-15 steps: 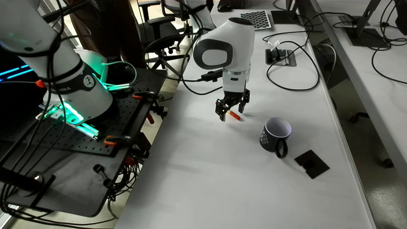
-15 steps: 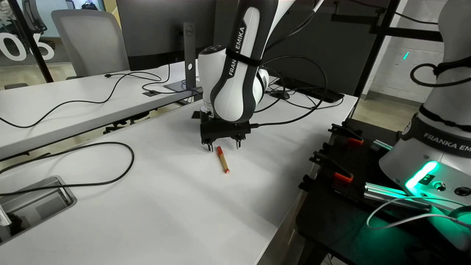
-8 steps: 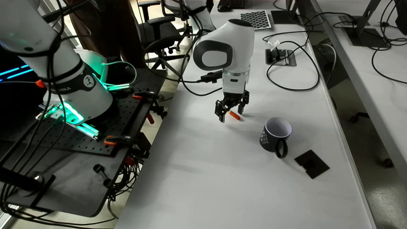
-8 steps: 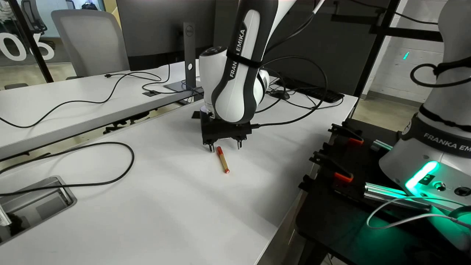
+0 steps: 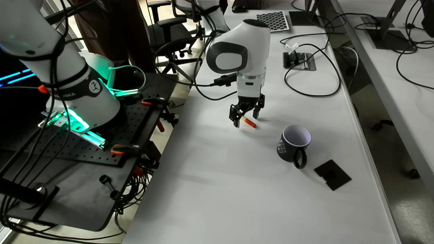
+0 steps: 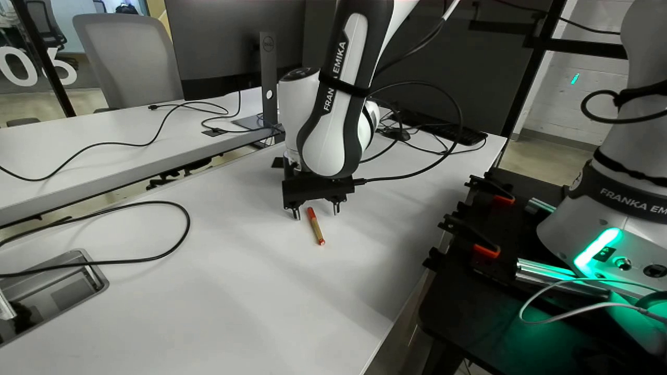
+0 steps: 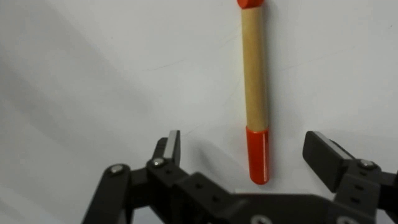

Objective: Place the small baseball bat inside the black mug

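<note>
1. In an exterior view, the gripper [image 5: 246, 121] hangs low over the white table [image 5: 234, 189], jaws spread wide. The bat [image 5: 250, 123] lies flat on the table beneath it: one red end and a little pale wood show, the rest being behind the gripper.
2. In the same view, the mug [image 5: 288, 150] stands upright on the table, apart from bat and gripper, its pale inside visible. A flat black pad [image 5: 336, 178] lies near it, on the handle side.
3. In an exterior view, a monitor [image 6: 234, 41] stands on a neighbouring desk [image 6: 78, 133]. The arm [image 6: 327, 151] reaches down from above; one end of the bat lies by the spread jaws, the other extends past them across the table.
4. In the wrist view, the bat's near red end lies between the fingers [image 7: 321, 161], touching neither, closer to the one on the picture's right. Its middle is wood-coloured; its far red end is cut off by the top edge.
</note>
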Robot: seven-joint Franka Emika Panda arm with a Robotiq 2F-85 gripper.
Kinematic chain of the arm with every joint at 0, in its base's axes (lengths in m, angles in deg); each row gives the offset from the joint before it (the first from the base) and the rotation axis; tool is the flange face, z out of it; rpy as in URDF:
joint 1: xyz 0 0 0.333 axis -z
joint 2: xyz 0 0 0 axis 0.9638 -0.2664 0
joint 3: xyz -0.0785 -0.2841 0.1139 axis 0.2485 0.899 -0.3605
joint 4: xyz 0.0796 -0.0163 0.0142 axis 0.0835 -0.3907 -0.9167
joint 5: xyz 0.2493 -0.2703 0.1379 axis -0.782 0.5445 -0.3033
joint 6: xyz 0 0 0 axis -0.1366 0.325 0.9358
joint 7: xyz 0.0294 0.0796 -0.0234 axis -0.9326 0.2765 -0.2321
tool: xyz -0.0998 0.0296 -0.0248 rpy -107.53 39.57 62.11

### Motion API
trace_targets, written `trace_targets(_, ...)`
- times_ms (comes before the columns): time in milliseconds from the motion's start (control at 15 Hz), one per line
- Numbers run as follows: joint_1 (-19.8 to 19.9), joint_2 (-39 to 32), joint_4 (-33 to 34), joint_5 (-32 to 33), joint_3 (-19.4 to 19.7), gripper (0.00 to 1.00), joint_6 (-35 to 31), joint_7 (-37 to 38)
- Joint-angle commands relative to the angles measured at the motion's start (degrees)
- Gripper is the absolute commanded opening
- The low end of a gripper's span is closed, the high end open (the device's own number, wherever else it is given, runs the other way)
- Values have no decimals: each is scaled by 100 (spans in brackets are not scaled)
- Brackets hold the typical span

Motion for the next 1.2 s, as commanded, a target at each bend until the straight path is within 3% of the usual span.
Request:
trace_targets(0, 105, -37, 139, 141, -69, 100, 129, -33)
trace_targets(333, 107, -50, 204, 184, -70, 100, 259, -23)
trace_targets(400, 110, -51, 215, 198, -70, 92, 279, -18)
trace_targets(467, 109, -54, 222, 217, -65, 74, 292, -11)
trace_targets(933, 105, -62, 269, 270, -49, 19, 283, 15)
trace_targets(1133, 97, -62, 280, 282, -39, 0, 271, 21)
